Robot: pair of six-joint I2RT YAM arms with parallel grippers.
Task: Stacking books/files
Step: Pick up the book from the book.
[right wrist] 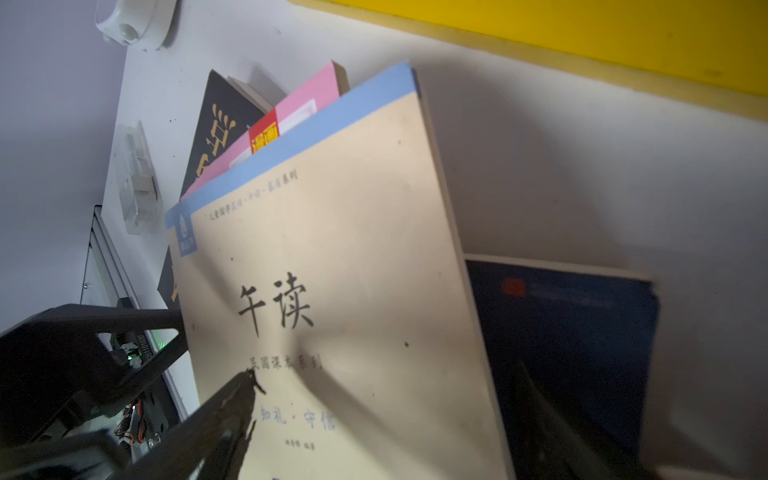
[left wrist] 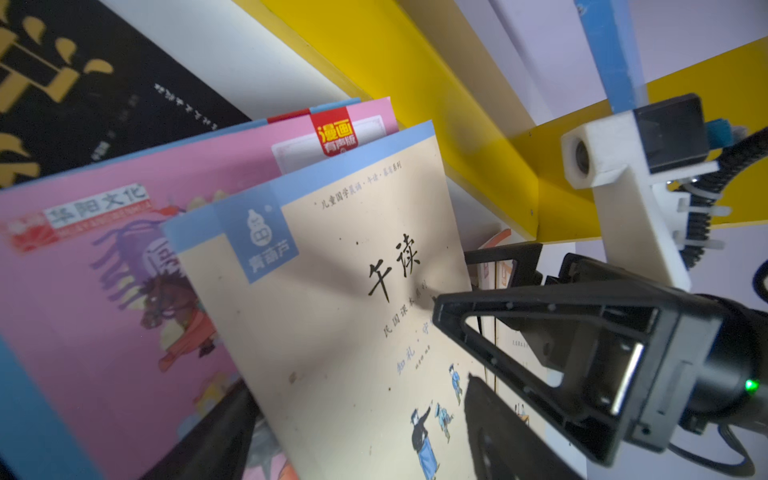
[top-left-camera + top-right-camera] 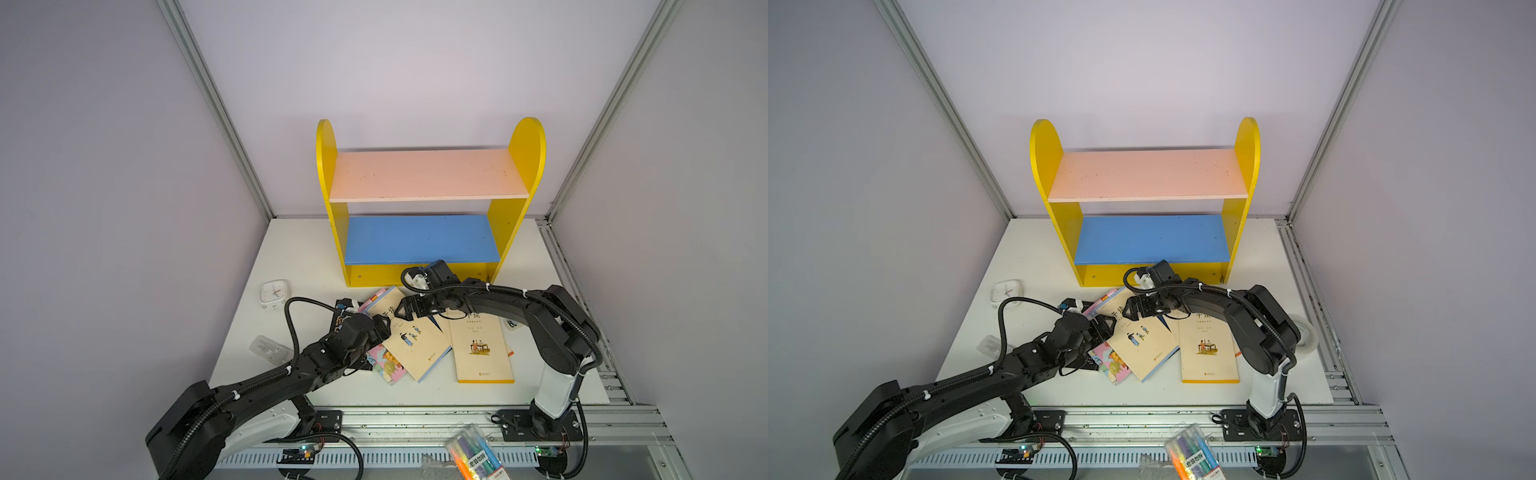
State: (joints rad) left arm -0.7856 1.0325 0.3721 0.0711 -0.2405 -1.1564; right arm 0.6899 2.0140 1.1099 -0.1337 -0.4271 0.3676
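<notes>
First, I locate the yellow shelf (image 3: 525, 166) at the back of the white table (image 3: 299, 257); the books (image 3: 482, 349) lie in a loose heap just in front of it. Topmost is the blue-edged cream book (image 3: 415, 345), skewed across the pink cartoon book (image 3: 386, 365). My left gripper (image 3: 384, 326) appears to straddle its left edge, jaws parted, nothing clamped. My right gripper (image 3: 405, 311) stands wide open over the far edge, holding nothing. I would pinch this one cover only, then lift it level.

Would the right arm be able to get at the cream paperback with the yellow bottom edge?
Probably yes: the cream paperback with the yellow bottom edge lies flat with nothing stacked on it, and the open right gripper hangs close beside it.
</notes>
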